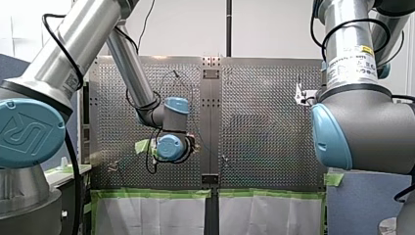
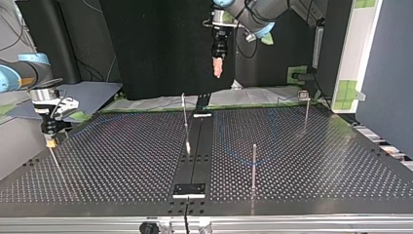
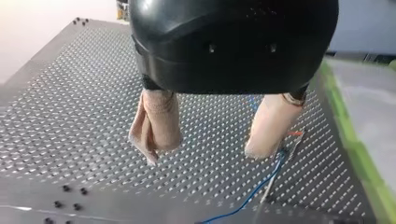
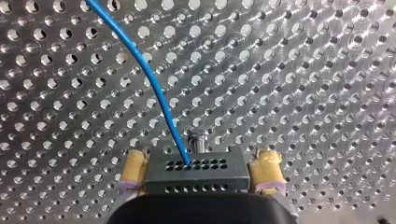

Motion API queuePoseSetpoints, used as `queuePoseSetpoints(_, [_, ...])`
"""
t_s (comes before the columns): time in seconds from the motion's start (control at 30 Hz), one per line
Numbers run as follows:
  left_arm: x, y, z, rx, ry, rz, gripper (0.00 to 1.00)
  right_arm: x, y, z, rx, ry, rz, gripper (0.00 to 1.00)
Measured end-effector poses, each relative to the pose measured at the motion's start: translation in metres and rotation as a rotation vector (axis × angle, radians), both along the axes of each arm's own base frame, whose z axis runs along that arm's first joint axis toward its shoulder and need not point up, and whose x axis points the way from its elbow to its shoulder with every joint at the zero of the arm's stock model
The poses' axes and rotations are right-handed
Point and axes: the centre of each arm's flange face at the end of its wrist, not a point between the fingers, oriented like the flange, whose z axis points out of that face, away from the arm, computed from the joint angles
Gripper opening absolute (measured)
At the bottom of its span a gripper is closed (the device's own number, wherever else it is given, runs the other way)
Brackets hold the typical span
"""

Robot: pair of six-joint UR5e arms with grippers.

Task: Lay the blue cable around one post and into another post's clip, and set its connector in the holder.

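The blue cable [image 4: 144, 70] runs over the perforated plate into a black connector block [image 4: 194, 169]. The block sits between the yellow pads [image 4: 133, 168] of my right gripper [image 4: 200, 163], which is closed on it. In the top view my right gripper [image 2: 49, 139] hangs low at the table's left, and the cable [image 2: 238, 157] loops across the table. My left gripper [image 2: 217, 68] is raised high over the far edge. Its beige fingers [image 3: 156, 126] are open and hold nothing. The cable [image 3: 261, 184] passes below my left gripper [image 3: 204, 154].
Four thin upright posts stand on the table in the top view: a middle post [image 2: 185, 117], a near post [image 2: 253, 165], a far-right post [image 2: 306, 109] and a left post under my right gripper. A black plate [image 2: 190, 189] lies on the centre rail near the front edge. Green tape [image 2: 146, 108] lines the far edge.
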Motion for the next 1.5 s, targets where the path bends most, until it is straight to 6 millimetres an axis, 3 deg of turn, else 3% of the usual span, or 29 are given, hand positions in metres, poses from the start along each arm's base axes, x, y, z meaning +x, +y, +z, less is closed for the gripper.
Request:
queuePoseSetpoints(0.5, [0.001, 0.011, 0.0, 0.045, -0.013, 0.106, 1.0, 0.0, 0.0, 0.0, 0.0, 0.0, 0.0, 1.0])
queuePoseSetpoints(1.5, [-0.002, 0.012, -0.001, 0.044, 0.006, 0.105, 1.0, 0.0, 0.0, 0.0, 0.0, 0.0, 0.0, 1.0])
